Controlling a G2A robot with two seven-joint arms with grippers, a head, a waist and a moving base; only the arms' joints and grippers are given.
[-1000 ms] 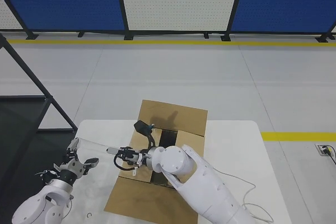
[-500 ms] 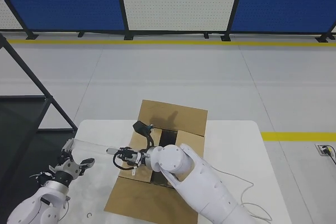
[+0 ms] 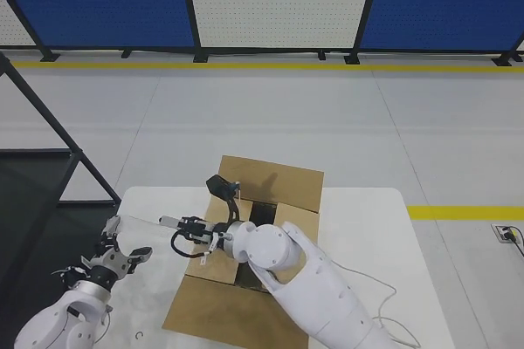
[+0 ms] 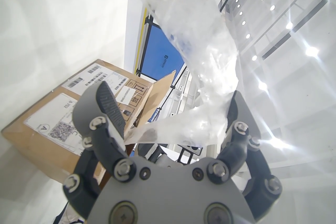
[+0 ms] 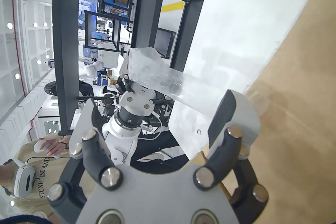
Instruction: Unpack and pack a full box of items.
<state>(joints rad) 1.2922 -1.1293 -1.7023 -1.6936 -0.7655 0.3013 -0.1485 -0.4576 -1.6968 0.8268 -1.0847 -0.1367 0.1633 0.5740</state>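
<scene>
Clear film [image 3: 144,220] out of the box [image 3: 271,179], strung between tools
Our right tool [image 3: 182,229] has edged from the box toward the left tool [image 4: 170,93]. Both gape wide, clamping nothing, and the film is merely draped above the desk [image 3: 367,227]. We judge unpacking barely begun.

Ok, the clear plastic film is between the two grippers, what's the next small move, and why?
Probably close the right gripper on the clear plastic film. The left gripper's fingers stand open with the film lying across the gap, touching both, and the right gripper looks open too, so nothing seems to clamp the film beside the cardboard box.
</scene>
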